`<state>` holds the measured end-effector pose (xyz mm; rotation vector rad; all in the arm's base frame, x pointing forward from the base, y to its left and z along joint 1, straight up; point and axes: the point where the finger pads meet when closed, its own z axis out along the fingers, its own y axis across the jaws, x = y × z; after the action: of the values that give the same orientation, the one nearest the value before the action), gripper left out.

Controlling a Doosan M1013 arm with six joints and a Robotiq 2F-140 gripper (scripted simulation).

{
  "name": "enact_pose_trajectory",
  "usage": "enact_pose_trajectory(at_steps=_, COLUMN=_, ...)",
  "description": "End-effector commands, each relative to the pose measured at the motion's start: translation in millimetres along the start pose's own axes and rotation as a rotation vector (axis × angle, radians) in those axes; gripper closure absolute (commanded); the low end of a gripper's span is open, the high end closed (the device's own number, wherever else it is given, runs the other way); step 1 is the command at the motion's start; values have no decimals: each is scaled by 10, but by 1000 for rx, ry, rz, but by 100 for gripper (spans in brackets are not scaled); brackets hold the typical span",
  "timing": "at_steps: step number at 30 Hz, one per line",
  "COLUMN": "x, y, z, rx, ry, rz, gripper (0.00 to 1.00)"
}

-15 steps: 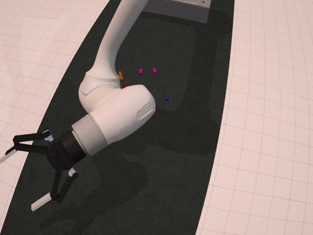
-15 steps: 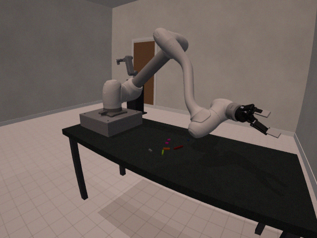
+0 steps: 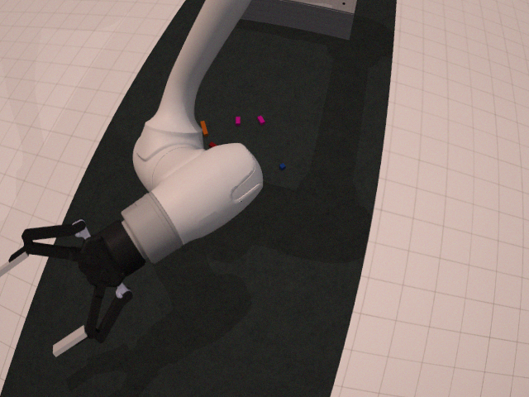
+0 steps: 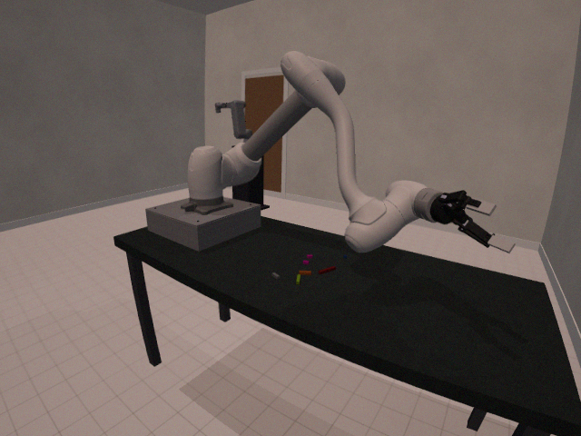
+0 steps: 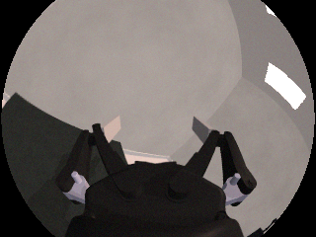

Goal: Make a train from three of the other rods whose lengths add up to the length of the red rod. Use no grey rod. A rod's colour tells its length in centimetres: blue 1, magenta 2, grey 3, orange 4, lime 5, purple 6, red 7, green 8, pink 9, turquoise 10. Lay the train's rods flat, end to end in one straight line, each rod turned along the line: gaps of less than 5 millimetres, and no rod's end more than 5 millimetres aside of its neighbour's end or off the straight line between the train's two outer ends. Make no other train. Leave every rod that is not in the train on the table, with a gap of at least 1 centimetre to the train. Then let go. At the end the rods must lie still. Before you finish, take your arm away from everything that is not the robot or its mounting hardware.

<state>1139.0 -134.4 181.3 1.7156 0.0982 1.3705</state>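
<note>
My gripper (image 4: pixel 490 223) is wide open and empty, held high above the table and far from the rods; it also shows in the top view (image 3: pixel 31 303) and in the wrist view (image 5: pixel 158 126), pointing at the wall. The rods lie loose on the black table. The red rod (image 4: pixel 327 270) is mostly hidden by the arm in the top view (image 3: pixel 212 145). Beside it lie an orange rod (image 4: pixel 305 272) (image 3: pixel 204 127), a lime rod (image 4: pixel 298 279), two magenta rods (image 3: pixel 237 120) (image 3: pixel 260 119), a blue rod (image 3: pixel 282 166) (image 4: pixel 345 256) and a grey rod (image 4: pixel 275 275).
The robot's grey base block (image 4: pixel 202 225) stands at the far end of the table. The arm's elbow (image 3: pixel 200 179) hangs over the rods. The table edges run along both long sides.
</note>
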Motion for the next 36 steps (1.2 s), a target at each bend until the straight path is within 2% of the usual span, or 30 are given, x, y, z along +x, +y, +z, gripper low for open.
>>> enact_pose_trajectory(at_steps=1, x=2, y=2, z=0, rx=0, ry=0, rz=0, gripper=0)
enact_pose_trajectory(at_steps=8, x=-19, y=116, z=-1, rx=-16, ry=-21, rz=-3, gripper=0)
enact_pose_trajectory(at_steps=11, x=-67, y=348, z=-14, rx=-49, ry=-66, rz=-11, gripper=0)
enact_pose_trajectory(at_steps=17, x=-260, y=1021, z=-131, rx=-128, ry=-221, rz=-34, gripper=0)
enact_pose_trajectory(at_steps=19, x=-260, y=1021, z=-131, rx=-128, ry=-221, rz=-34, gripper=0)
enact_pose_trajectory(at_steps=21, x=-386, y=1354, z=-248, rx=-158, ry=-315, rz=-45, gripper=0)
enact_pose_trajectory(at_steps=29, x=-693, y=1976, z=-644, rx=-177, ry=-541, rz=-65, gripper=0)
enact_pose_trajectory(at_steps=33, x=-845, y=2217, z=-913, rx=-159, ry=-662, rz=-71, gripper=0)
enact_pose_trajectory(at_steps=36, x=-845, y=2217, z=-913, rx=-159, ry=-662, rz=-71, gripper=0)
